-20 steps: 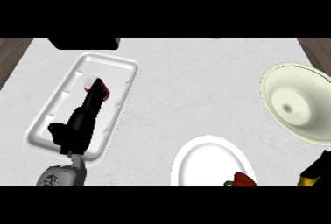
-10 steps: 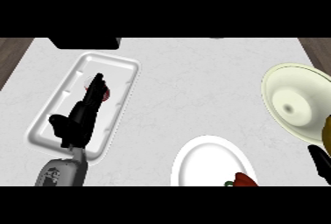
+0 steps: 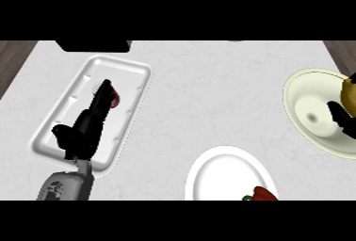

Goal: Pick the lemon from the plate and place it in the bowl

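The cream bowl (image 3: 300, 92) sits at the right edge of the counter. My right hand (image 3: 339, 116) shows only partly at that edge, over the bowl's inside, curled on the yellow lemon (image 3: 349, 90), which is largely cut off by the frame. The white plate (image 3: 221, 178) lies at the lower middle with a red and green item (image 3: 259, 194) on its near rim. My left hand (image 3: 89, 123) lies open, fingers straight, over the white tray (image 3: 133, 67) at the left.
A small dark red thing (image 3: 117, 97) lies in the tray beside my left fingertips. A black block (image 3: 94, 45) stands at the counter's far edge. Dark wood shows past the counter's far corners.
My right hand has travelled from the lower right corner up and over the bowl, carrying the lemon. My left hand has shifted slightly over the tray.
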